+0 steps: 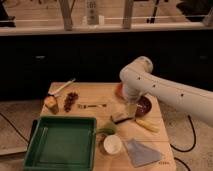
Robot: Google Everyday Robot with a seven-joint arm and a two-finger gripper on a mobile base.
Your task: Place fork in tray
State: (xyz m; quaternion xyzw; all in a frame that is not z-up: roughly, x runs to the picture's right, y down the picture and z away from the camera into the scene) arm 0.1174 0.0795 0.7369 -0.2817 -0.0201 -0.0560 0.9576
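Note:
The fork is small, slim and silver. It lies flat on the wooden table, near the middle and just beyond the tray's far right corner. The tray is large, green and rectangular, and sits empty at the front left. My gripper hangs below the white arm, right of the fork and over a small beige and dark object. It is well apart from the fork and holds nothing that I can see.
A white cup and a green item stand right of the tray. A grey cloth, yellow item, dark bowl and orange bowl are on the right. A pale-handled utensil, dark red cluster and orange-yellow item lie at the left.

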